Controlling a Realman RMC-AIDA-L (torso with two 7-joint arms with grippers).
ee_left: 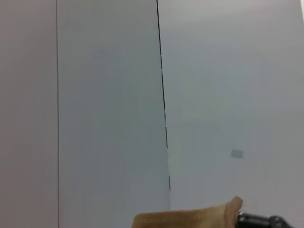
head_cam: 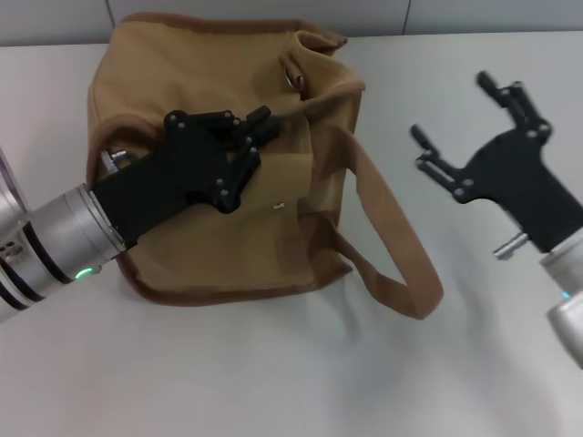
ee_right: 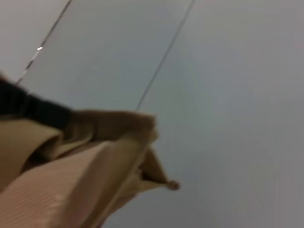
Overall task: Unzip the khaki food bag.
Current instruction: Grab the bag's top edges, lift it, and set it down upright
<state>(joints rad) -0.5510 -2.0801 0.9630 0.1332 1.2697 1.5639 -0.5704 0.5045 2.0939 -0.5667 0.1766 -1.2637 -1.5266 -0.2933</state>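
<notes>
Khaki food bag [head_cam: 219,228]: laid on the white table [head_cam: 273,382], one handle [head_cam: 401,264] spilled rightward.
Left gripper [head_cam: 260,127]: clamped on the bag's fabric, jaws closed together.
Right gripper [head_cam: 465,127]: held beside the bag, jaws spread, nothing gripped.

Zipper of the khaki food bag [head_cam: 219,182] hidden beneath the left gripper [head_cam: 260,127] fingertips, bag's rear side out of sight beyond them, right gripper [head_cam: 465,127] arm cut off by the head view's edge, bag blurred in right wrist view.
</notes>
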